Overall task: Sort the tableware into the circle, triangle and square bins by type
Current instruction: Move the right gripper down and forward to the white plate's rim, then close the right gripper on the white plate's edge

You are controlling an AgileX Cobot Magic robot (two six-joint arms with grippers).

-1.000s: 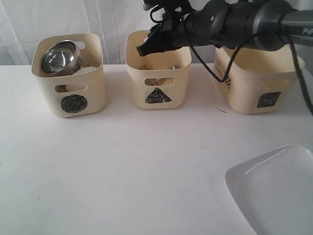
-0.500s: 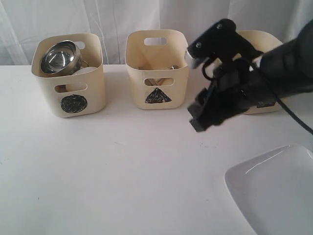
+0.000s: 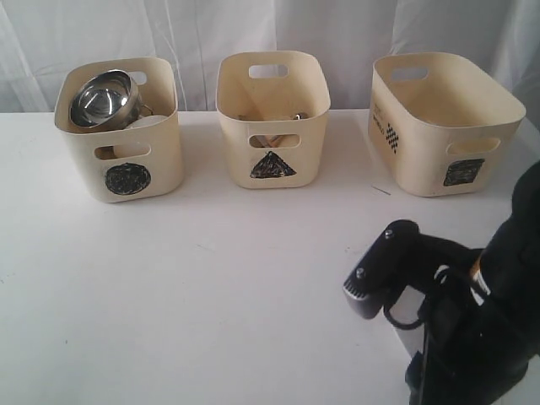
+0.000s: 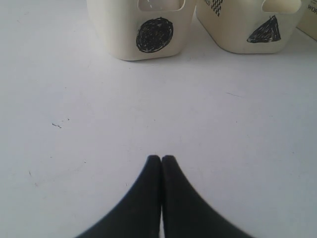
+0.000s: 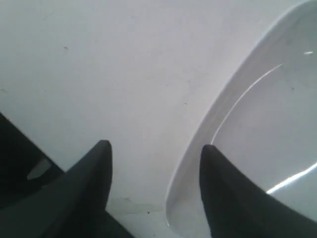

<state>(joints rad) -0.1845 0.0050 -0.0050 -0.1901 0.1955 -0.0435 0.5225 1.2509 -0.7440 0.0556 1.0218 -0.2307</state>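
Observation:
The large white squarish plate lies on the table at the front right. My right gripper is open and straddles its rim, one finger over the plate and the other over bare table. In the exterior view the right arm covers the plate. The circle bin at back left holds a steel bowl and other steel ware. Wooden chopsticks show through the handle of the triangle bin. The square bin stands at back right. My left gripper is shut and empty above the table, facing the circle bin.
The white table stretches in front of the three bins. A white curtain hangs behind them. The triangle bin shows beside the circle bin in the left wrist view.
The right arm has swung from above the triangle bin down to the front right, and now covers the plate. The bins have not moved.

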